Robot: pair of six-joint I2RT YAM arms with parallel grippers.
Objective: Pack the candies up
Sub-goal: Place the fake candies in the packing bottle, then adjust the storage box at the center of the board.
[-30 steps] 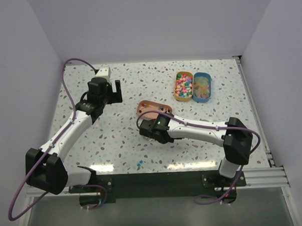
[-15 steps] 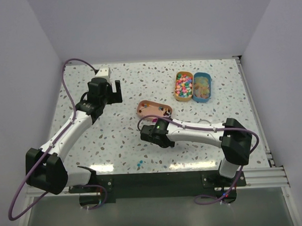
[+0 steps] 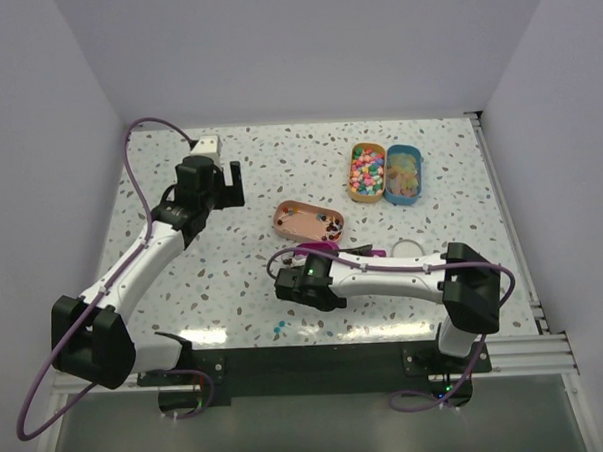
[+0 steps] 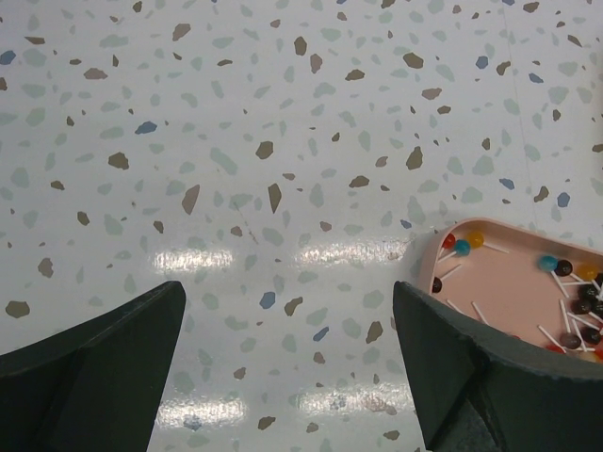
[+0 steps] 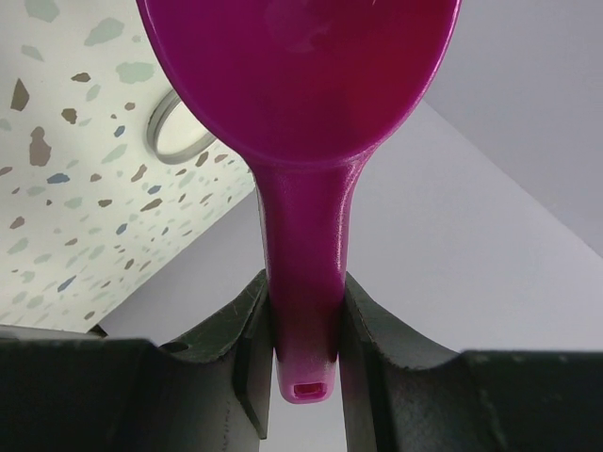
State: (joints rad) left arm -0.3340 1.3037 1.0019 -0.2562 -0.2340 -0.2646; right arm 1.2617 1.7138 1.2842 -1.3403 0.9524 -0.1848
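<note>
Near side of the pink tray: right fingers clenched on the handle of the purple scoop, bowl tilted up off the surface; load cannot be told. Dark-mix candies lie at the tray's right end. Beside the tray, left fingers spread wide, empty. Judged step: tipping the scoop out. Next move needs the bowl's lip lowered into the pieces, shallow, without shoving the tray.

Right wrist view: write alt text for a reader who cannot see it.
The right tool clamps the handle of a purple scoop, whose bowl fills the top of the frame. Behind, a pale ring lies on the speckled table at left; a plain wall is at right.
</note>
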